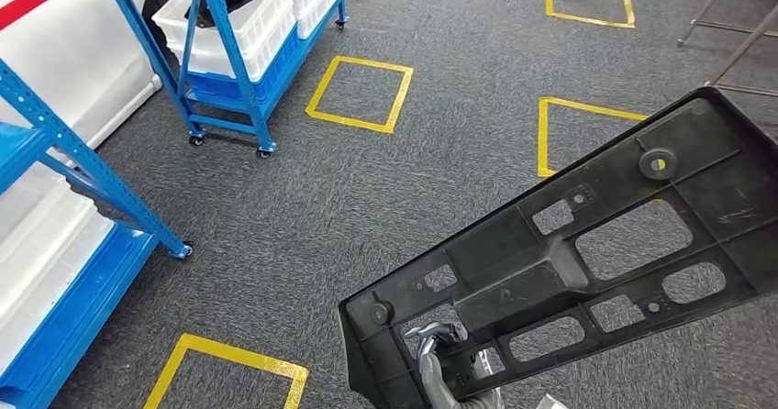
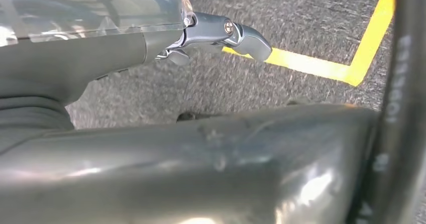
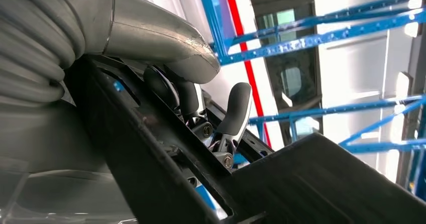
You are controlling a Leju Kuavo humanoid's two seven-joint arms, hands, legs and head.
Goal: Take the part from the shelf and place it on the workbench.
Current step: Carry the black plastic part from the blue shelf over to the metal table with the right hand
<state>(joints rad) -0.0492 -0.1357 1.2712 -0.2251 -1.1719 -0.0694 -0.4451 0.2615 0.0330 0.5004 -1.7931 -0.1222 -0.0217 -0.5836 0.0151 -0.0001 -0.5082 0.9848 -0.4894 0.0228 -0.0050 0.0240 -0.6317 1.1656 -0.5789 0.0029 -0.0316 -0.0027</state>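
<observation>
The part [image 1: 587, 262] is a long black plastic panel with many cutouts, carried tilted above the carpet in the head view. Grey fingers [image 1: 439, 349] of one of my hands show through the cutouts at its low near end. In the right wrist view my right hand [image 3: 201, 108] grips the part [image 3: 311, 184], its fingers [image 3: 236, 108] hooked through an opening. In the left wrist view my left hand [image 2: 201, 38] has its thumb out over the carpet. The left hand does not hold the part.
Blue wheeled shelves with white bins stand at the far left [image 1: 238, 51] and at the near left [image 1: 55, 244]. Yellow taped squares [image 1: 360, 93] mark the grey carpet. Thin metal legs [image 1: 734, 42] stand at the far right.
</observation>
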